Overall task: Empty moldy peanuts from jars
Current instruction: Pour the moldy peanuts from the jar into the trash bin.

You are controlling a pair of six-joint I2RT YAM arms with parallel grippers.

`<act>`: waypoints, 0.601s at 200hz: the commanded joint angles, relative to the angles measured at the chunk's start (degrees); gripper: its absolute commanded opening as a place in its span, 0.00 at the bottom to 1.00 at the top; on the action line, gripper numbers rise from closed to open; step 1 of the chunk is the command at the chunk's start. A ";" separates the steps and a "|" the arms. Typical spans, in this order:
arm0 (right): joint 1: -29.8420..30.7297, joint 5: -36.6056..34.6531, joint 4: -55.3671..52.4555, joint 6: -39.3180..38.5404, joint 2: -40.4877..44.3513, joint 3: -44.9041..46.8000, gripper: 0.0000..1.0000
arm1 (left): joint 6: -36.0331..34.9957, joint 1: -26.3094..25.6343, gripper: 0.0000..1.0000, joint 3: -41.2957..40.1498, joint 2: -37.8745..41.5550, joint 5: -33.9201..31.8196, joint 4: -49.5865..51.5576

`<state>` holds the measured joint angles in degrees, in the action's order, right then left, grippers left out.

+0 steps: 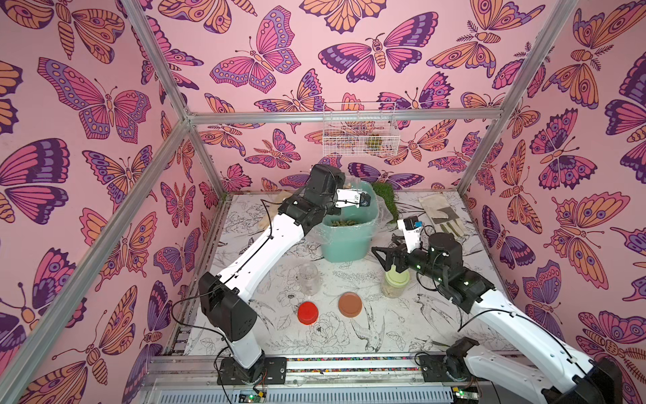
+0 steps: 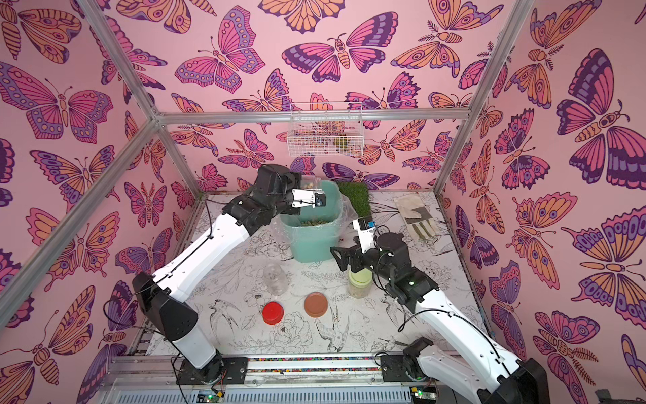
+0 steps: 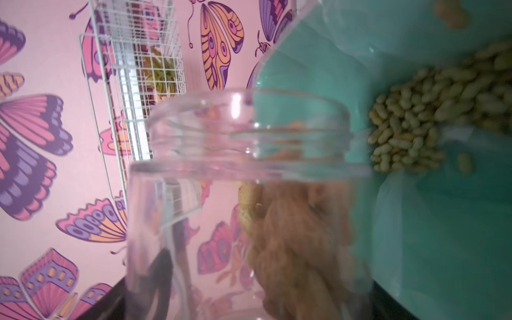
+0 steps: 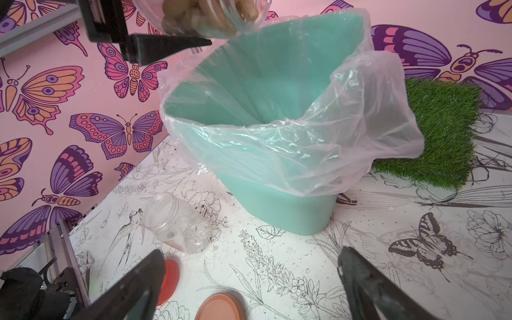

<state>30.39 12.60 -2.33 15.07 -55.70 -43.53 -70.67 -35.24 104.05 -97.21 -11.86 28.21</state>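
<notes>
Left jaws grip the open jar (image 2: pixel 311 182), tipped over the teal bin (image 2: pixel 311 245) at the far side; peanuts (image 3: pixel 291 235) sit inside, so tilt steeper, mouth within the liner (image 4: pixel 360 124). Right jaws gape empty.

**Q:** What sort of place is pictured?
**A:** A robot test cell, not a home. An aluminium frame (image 1: pixel 262 118) encloses butterfly-printed panels (image 1: pixel 279 52). A left arm (image 1: pixel 258 245) and a right arm (image 1: pixel 517 325) are bolted to a rail (image 1: pixel 349 363).
**Q:** Further evidence?
**A:** A printed floral sheet (image 1: pixel 349 335) covers the tabletop, and what look like small circuit boards (image 1: pixel 253 397) sit below the rail.
</notes>
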 commanded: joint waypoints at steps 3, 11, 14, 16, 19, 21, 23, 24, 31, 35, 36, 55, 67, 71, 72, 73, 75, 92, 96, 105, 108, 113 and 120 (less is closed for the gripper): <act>-0.39 0.54 0.22 1.01 0.53 -0.72 0.99 | 22.65 2.71 0.00 0.53 5.21 7.73 -2.71; -0.39 0.58 0.22 1.16 0.42 -0.76 0.99 | 27.40 3.51 0.00 -1.02 6.28 8.84 -4.56; -0.33 0.58 0.22 1.13 0.42 -0.80 0.99 | 28.81 3.78 0.00 -1.79 6.80 9.24 -5.42; -0.35 0.58 0.22 1.15 0.40 -0.84 0.99 | 30.08 3.96 0.00 -2.35 7.11 9.53 -6.01; -0.40 0.63 0.22 1.25 0.35 -0.85 0.99 | 31.69 4.30 0.00 -3.20 7.62 9.95 -7.01; -0.35 0.70 0.26 1.27 0.34 -0.86 0.99 | 32.71 4.48 0.00 -3.98 8.02 10.28 -7.61; -0.38 0.75 0.30 1.32 0.33 -0.86 0.99 | 33.72 4.70 0.00 -4.59 8.36 10.69 -8.45; -0.36 0.75 0.26 1.34 0.33 -0.94 0.99 | 34.22 4.81 0.00 -5.06 8.66 10.88 -8.79; -0.40 0.84 0.35 1.41 0.18 -0.99 0.99 | 37.32 5.45 0.00 -7.65 10.10 12.61 -11.47; -0.35 0.94 0.36 1.45 0.16 -1.03 0.99 | 38.93 5.80 0.00 -9.30 10.99 13.93 -13.08; -0.38 0.92 0.32 1.45 0.16 -1.03 0.99 | 39.38 5.89 0.00 -9.87 11.30 14.25 -13.39; -0.42 1.15 0.13 1.45 -0.19 -1.38 0.99 | 51.38 8.54 0.00 -17.06 15.09 18.67 -21.95; -0.42 1.23 0.07 1.43 -0.37 -1.47 0.99 | 57.06 10.26 0.00 -20.81 16.93 20.64 -26.39; -0.34 1.36 0.15 1.45 -0.45 -1.55 0.99 | 58.19 10.62 0.00 -21.85 17.40 21.08 -27.62; -0.38 1.37 0.14 1.45 -0.46 -1.55 0.99 | 58.46 10.71 0.00 -22.17 17.53 21.17 -27.87; -0.36 1.37 0.13 1.45 -0.50 -1.56 0.99 | 58.63 10.76 0.00 -22.42 17.64 21.30 -28.04; -0.34 1.42 0.13 1.45 -0.56 -1.60 0.99 | 58.90 10.91 0.00 -22.82 17.84 21.51 -28.52; -0.39 1.61 0.17 1.52 -0.92 -1.91 0.99 | 60.63 11.85 0.00 -25.22 19.09 22.31 -30.30; -0.38 1.72 0.18 1.62 -0.94 -1.92 0.99 | 60.61 12.01 0.00 -25.49 19.25 22.38 -30.31; -0.35 1.70 0.31 1.72 -1.07 -1.93 0.99 | 60.08 12.19 0.00 -26.17 19.57 22.49 -30.06; -0.34 1.83 0.31 1.76 -1.07 -1.91 0.99 | 59.85 12.21 0.00 -26.36 19.76 22.49 -29.93; -0.34 1.83 0.31 1.80 -1.07 -1.96 0.99 | 59.21 12.29 0.00 -26.67 19.98 22.49 -29.88; -0.34 1.85 0.33 1.80 -1.20 -1.99 0.99 | 58.19 12.30 0.00 -27.22 20.34 22.56 -29.77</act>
<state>30.39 13.58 -2.33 16.29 -56.49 -43.55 -15.62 -23.20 77.84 -79.68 7.70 6.39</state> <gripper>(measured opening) 0.991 0.872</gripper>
